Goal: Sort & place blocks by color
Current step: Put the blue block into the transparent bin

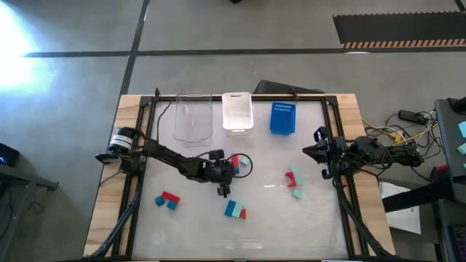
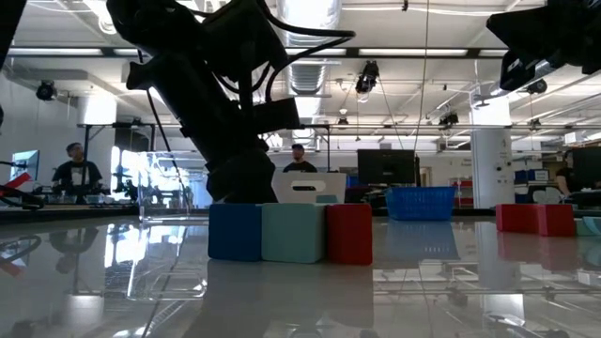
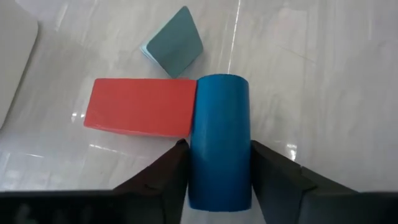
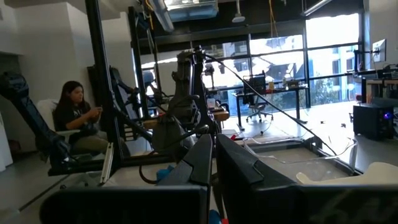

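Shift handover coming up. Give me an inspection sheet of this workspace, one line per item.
Surface: glossy white table, wood-edged.
Job's things: blue block between the left gripper's fingers, touching a red block; teal block beside them; other block clusters scattered across the table.
Clutter: clear bin, white bin, blue bin along the far edge.
Grippers: left gripper around the blue block mid-table; right gripper shut, waiting at the right edge.
Cables: bundle off the table's right side.
Surroundings: people seated in the room behind.
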